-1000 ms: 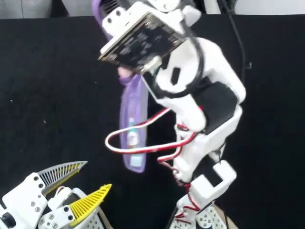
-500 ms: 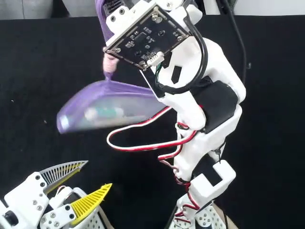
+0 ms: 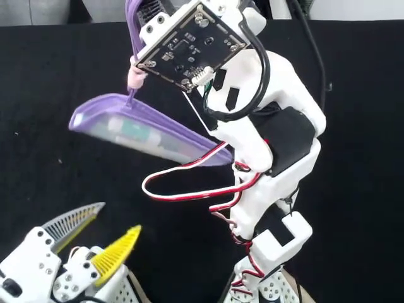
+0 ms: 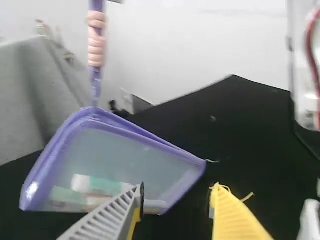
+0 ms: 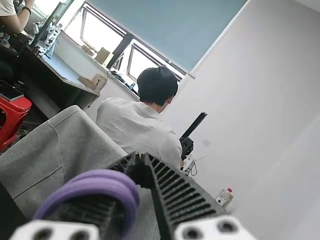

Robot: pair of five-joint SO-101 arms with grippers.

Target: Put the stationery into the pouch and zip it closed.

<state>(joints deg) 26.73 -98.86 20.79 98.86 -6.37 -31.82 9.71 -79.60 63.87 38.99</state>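
A translucent purple pouch hangs in the air, tilted nearly flat, with stationery showing through its side. It dangles from a pink pull on a purple strap. High over the table, my right gripper is shut on that strap; the arm's camera board hides the grip in the high view. Low at the table's near left corner my left gripper stands open, below the pouch and apart from it. Its grey and yellow fingertips frame the pouch in the left wrist view.
The black table spreads under the pouch. The right arm's white body and its red and white cables stand mid-table to the right of the pouch. A person sits far off in the room behind.
The pouch hung straight down a second ago; it has swung out to the left and now lies nearly flat in the air. My left gripper has shifted slightly left.
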